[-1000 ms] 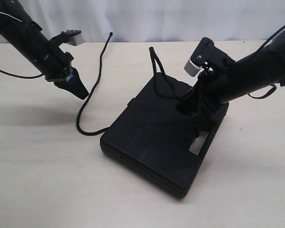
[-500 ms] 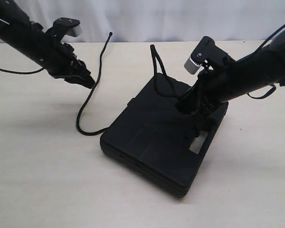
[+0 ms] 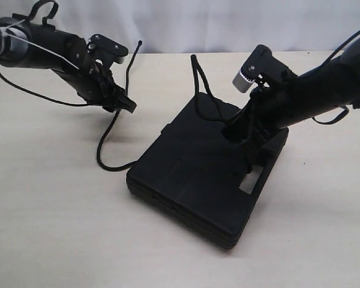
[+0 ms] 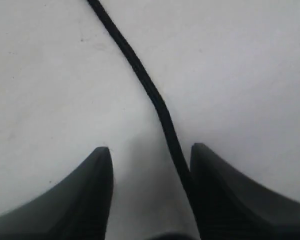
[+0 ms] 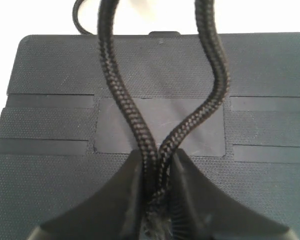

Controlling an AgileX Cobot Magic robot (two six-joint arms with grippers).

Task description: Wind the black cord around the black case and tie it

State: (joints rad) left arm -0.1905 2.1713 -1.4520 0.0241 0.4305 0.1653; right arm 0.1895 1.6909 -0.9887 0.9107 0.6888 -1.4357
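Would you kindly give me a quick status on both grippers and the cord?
Left gripper open, black cord between its fingers. Right gripper shut on two cord strands over black case. No obstruction seen.

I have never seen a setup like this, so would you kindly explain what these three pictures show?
This is a robot with two arms, each ending in a two-fingered gripper. The wide picture comes from a camera off the arms; the two close-ups come from a camera on each wrist. On the table lie a flat black case and a long black cord. The right gripper is over the case, shut on two strands of the cord. The left gripper is open above the table, with the cord running between its fingers, close to one of them, not clamped.
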